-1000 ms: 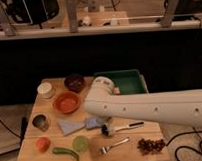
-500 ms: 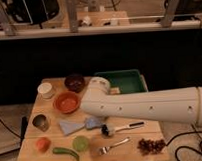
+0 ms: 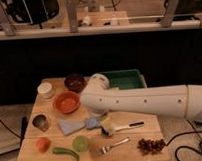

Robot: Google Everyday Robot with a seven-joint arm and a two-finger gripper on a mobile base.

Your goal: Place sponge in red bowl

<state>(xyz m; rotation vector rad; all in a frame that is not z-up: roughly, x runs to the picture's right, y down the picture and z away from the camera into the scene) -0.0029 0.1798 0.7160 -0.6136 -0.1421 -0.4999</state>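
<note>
The sponge (image 3: 92, 123), a small blue-grey block, lies on the wooden table just right of the flat light-blue cloth (image 3: 70, 127). The red bowl (image 3: 66, 101), wide and orange-red, stands to the upper left of the sponge with nothing showing inside it. My white arm reaches in from the right, its rounded end between the bowl and the sponge. My gripper (image 3: 98, 116) hangs under that end, right above the sponge and mostly hidden by the arm.
A dark maroon bowl (image 3: 74, 82) and a white cup (image 3: 45, 90) stand at the back left. A green tray (image 3: 122, 78) is behind the arm. A metal cup (image 3: 41, 122), orange fruit (image 3: 42, 144), green pepper (image 3: 66, 153), lime (image 3: 80, 143), fork (image 3: 110, 147), brush (image 3: 110, 127) and dried fruit (image 3: 151, 145) lie in front.
The arm's end has shifted slightly left, towards the spot over the sponge. The objects on the table have not moved.
</note>
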